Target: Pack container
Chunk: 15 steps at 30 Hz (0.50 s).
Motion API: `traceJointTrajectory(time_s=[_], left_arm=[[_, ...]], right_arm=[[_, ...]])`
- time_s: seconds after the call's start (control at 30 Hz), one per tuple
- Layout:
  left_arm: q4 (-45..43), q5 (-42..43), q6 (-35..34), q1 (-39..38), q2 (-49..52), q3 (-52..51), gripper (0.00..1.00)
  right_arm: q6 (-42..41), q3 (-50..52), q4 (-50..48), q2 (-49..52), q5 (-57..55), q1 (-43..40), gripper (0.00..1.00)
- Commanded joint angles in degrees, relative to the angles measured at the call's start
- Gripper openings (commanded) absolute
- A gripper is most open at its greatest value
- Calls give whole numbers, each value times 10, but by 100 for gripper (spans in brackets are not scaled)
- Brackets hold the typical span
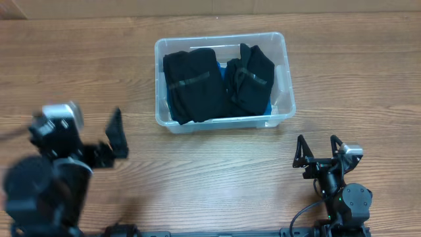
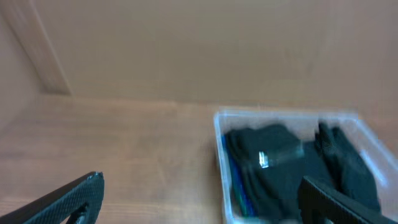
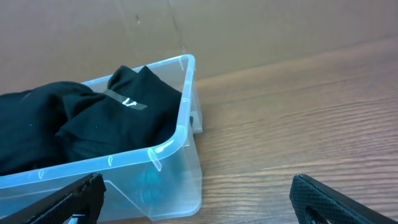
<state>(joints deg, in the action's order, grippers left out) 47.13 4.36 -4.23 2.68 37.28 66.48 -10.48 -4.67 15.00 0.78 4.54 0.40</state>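
Note:
The clear plastic container (image 1: 284,59) stands at the table's far middle. Two piles of folded black garments lie in it, one on the left (image 1: 194,85) and one on the right (image 1: 251,79), with something blue beneath them. My left gripper (image 1: 89,130) is open and empty, left of and nearer than the container. In the left wrist view (image 2: 199,205) the container (image 2: 219,155) lies ahead to the right. My right gripper (image 1: 319,150) is open and empty, near the container's front right corner. The right wrist view (image 3: 202,202) shows that corner (image 3: 180,143) close ahead, left of center.
A plain brown wall (image 2: 186,43) rises behind the table's far edge. Bare wooden tabletop (image 1: 217,178) lies between the two arms in front of the container, and more of it lies to the container's right (image 3: 298,124).

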Motion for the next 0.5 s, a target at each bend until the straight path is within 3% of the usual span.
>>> traceJointTrajectory(time_s=[0.0,0.27,0.47], left_arm=[[-40,32,19,3,-110,-147,100],[-71,80,14,2,-285,-379,100],[-149,107,3,2,-371,-526,100]], right_arm=[[0,1,-3,-3,2,-2,100],[0,1,-3,-3,2,-2,100],[0,1,-3,-3,2,-2,100]])
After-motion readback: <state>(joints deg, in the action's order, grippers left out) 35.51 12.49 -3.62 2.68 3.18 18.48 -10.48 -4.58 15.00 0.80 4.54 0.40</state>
